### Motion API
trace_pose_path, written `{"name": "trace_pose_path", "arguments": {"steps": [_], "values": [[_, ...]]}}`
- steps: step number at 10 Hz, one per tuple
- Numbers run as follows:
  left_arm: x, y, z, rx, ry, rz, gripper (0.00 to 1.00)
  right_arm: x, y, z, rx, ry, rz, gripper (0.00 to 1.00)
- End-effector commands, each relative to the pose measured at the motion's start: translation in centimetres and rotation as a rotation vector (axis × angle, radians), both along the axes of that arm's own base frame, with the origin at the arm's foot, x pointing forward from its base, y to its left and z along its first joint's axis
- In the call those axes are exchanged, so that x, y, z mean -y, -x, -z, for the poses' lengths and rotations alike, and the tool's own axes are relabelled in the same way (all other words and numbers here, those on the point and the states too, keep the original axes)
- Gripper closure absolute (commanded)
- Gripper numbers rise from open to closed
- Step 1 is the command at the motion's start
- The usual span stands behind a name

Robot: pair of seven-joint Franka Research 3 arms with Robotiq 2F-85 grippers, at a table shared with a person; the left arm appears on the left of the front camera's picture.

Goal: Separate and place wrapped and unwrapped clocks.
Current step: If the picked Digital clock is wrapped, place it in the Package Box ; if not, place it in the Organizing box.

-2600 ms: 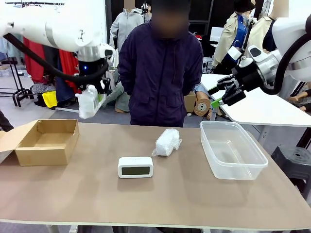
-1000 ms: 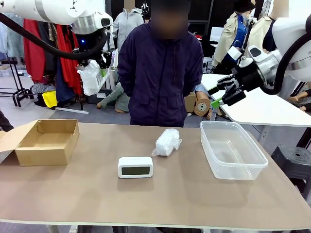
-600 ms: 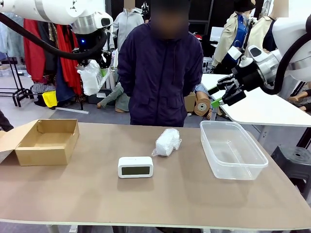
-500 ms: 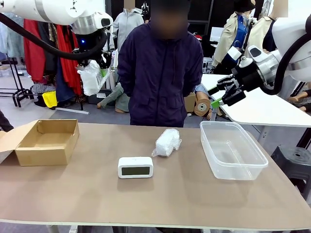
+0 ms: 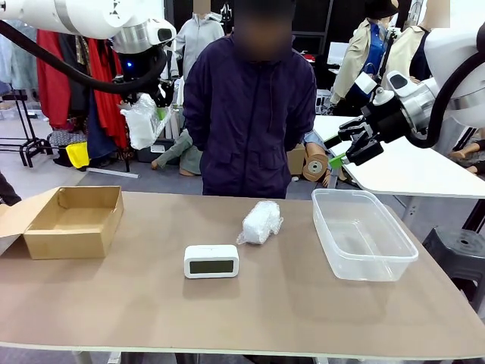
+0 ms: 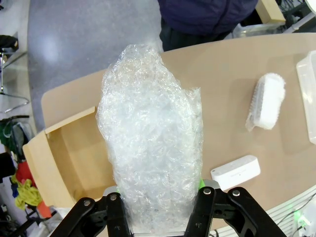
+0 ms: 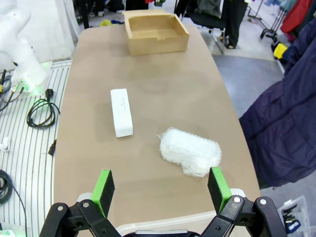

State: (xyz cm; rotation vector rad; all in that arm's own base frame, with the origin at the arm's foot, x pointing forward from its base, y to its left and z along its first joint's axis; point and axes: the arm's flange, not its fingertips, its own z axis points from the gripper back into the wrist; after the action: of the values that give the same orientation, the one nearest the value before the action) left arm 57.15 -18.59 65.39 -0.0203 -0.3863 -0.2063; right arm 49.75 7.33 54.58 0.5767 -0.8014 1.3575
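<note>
One bundle (image 6: 148, 123) is clenched in your left gripper (image 6: 158, 191); it looks soft, light, crushable, so grip mid-body. Your right gripper (image 7: 162, 190) hangs open, empty.

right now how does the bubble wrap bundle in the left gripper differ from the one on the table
The held bundle is clamped in the left gripper, in the air; the table bundle lies free on the table. The held bundle is upright; the table bundle lies flat, near the clock. Both are lumpy translucent white bubble wrap.
</note>
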Motion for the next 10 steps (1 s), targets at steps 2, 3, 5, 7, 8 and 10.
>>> {"name": "trace_pose_path", "arguments": {"steps": [2, 3, 5, 7, 8, 10], "values": [[0.1, 0.4, 0.5, -0.022, -0.088, -0.082, 1.0, 0.0, 0.0, -0.2, 0.003, -0.009, -0.004, 0.0], [-0.7, 0.6, 0.9, -0.057, -0.112, -0.094, 1.0, 0.0, 0.0, -0.2, 0.003, -0.009, -0.004, 0.0], [-3.8, 2.0, 2.4, -0.085, -0.098, -0.116, 1.0, 0.0, 0.0, -0.2, 0.003, -0.009, -0.004, 0.0], [-6.8, 3.2, 5.6, -0.122, -0.108, -0.154, 1.0, 0.0, 0.0, -0.2, 0.003, -0.009, -0.004, 0.0], [-8.2, 3.8, 7.6, -0.119, -0.137, -0.177, 1.0, 0.0, 0.0, -0.2, 0.003, -0.009, -0.004, 0.0], [-11.5, 3.9, 10.9, -0.076, -0.197, -0.21, 1.0, 0.0, 0.0, -0.2, 0.003, -0.009, -0.004, 0.0]]}}
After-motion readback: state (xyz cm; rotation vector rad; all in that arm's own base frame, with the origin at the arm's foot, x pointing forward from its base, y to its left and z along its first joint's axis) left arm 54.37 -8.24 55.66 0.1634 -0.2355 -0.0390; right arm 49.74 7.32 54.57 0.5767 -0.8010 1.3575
